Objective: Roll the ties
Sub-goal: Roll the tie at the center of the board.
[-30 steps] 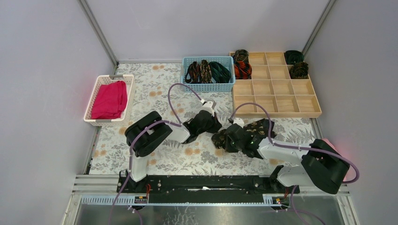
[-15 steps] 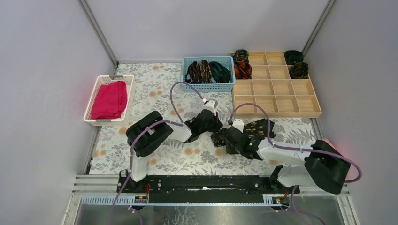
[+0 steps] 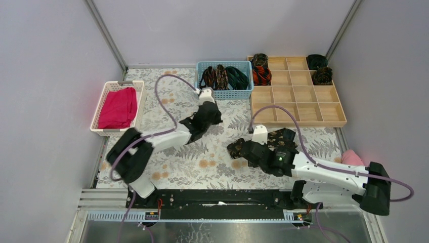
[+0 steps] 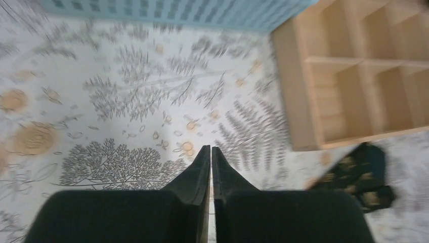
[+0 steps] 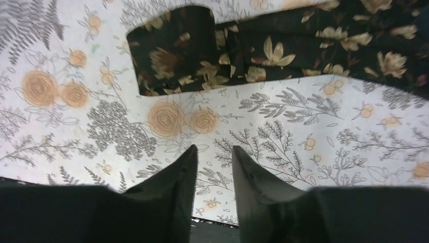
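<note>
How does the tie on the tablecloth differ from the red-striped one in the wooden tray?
The flowered tie is black with gold blossoms; the striped tie is red and black. The flowered tie lies loose on the tablecloth; the striped tie is a tight coil in a left-edge compartment of the tray. Both are dark patterned fabric.

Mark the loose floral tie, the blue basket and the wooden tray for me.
loose floral tie (image 5: 303,55), right wrist view, mid-strip fabric.
blue basket (image 3: 225,94), top view, front wall.
wooden tray (image 3: 309,112), top view, empty near compartment.
</note>
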You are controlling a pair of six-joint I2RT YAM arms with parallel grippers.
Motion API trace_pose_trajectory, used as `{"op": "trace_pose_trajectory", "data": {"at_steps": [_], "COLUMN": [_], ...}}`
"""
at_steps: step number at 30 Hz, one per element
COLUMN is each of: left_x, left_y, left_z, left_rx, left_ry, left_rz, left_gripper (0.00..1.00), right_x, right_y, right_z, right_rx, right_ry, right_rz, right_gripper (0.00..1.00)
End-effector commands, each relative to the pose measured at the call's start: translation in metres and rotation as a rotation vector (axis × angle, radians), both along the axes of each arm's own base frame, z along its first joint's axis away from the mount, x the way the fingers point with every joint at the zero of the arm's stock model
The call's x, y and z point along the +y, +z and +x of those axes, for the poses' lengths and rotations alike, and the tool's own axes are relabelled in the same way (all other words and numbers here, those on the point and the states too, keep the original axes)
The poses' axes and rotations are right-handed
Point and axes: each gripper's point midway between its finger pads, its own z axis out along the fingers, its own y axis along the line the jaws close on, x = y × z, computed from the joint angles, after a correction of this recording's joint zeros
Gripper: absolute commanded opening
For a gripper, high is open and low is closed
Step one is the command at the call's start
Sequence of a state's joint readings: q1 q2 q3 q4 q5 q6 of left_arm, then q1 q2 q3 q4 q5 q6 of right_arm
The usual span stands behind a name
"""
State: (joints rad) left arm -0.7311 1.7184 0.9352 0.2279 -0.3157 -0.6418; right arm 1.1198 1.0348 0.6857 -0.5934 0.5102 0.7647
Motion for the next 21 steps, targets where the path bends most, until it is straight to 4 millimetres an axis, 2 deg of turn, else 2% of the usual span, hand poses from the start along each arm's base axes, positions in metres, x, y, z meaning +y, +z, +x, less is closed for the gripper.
{"op": "trace_pose_trajectory", "data": {"at_steps": [1,3,6,9,10,14,15,19,21], "left_x": [0.033,0.045,0.066,0.083,0.086,0.096,0.098,0.113,0.118], "left_y": [0.059,0.071,0.082,0.081,0.08,0.084,0.087,0.085,0.086], "left_z": [-0.017,-0.034,-0.058,-0.072,-0.075,-0.084,-0.086,-0.092,-0.094], "left_rx": [-0.079,-0.092,-0.111,-0.107,-0.103,-0.103,-0.113,-0.129,-0.136], "left_ry": [0.098,0.096,0.117,0.134,0.138,0.145,0.144,0.18,0.19], "left_rz": [-0.04,-0.075,-0.123,-0.12,-0.111,-0.111,-0.12,-0.111,-0.104], "left_gripper": [0.08,0.08,0.08,0.09,0.09,0.08,0.08,0.08,0.08], "right_x": [-0.008,-0.005,0.004,0.019,0.03,0.072,0.079,0.09,0.096], "right_y": [0.038,0.052,0.072,0.08,0.078,0.055,0.052,0.031,0.018], "right_z": [0.02,0.029,0.045,0.059,0.062,0.058,0.057,0.056,0.052], "right_rx": [-0.143,-0.197,-0.276,-0.324,-0.323,-0.243,-0.232,-0.182,-0.153], "right_ry": [-0.029,-0.042,-0.051,-0.04,-0.01,0.159,0.162,0.188,0.217], "right_rz": [-0.187,-0.287,-0.427,-0.513,-0.501,-0.427,-0.411,-0.453,-0.468], "right_gripper": [0.47,0.65,0.98,1.0,1.0,0.99,0.95,0.88,0.88]}}
